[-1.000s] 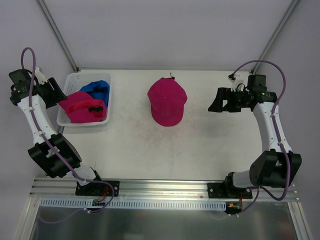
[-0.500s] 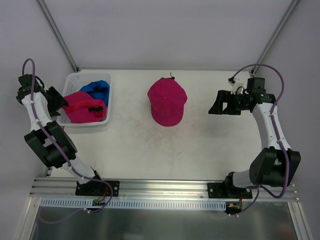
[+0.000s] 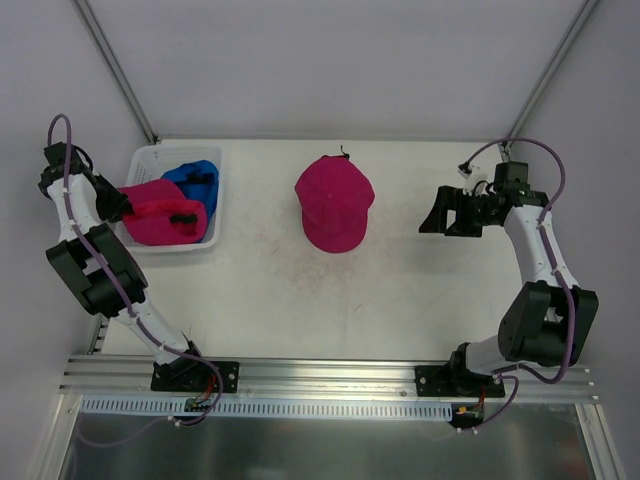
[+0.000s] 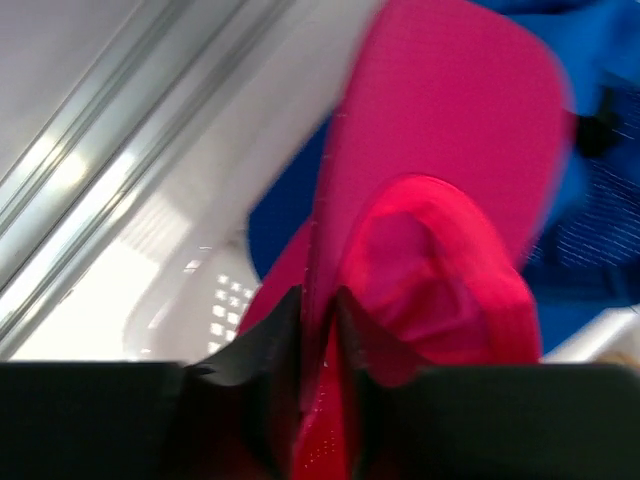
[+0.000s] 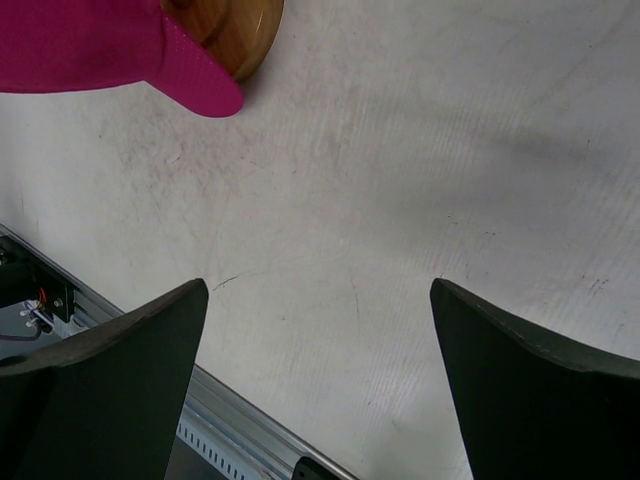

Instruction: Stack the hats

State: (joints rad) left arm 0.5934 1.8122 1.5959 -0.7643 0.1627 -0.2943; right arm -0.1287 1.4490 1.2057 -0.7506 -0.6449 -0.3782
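Where the white table stretches out ahead of the two arm bases, the biggest thing on it is a white slatted plastic basket at its far left corner. In the basket lie two of the hats. A magenta-pink fabric baseball cap takes up the near part, its curved brim reaching out toward the left wall. A bright blue fabric cap lies behind it, partly covered by it. A second magenta-pink fabric cap sits alone at the middle of the table toward the far edge, well apart from the basket, crown up and brim pointing toward the near side. The left hand is at the basket's left side. In the left wrist view its two dark fingers are pinched together on the brim edge of the magenta-pink fabric baseball cap, with the basket wall to the left and blue fabric to the right. The right hand hangs over bare table right of the middle cap, not touching it, its jaws spread wide with nothing between them. In the right wrist view a round tan wooden disc peeks out from under that cap's brim.
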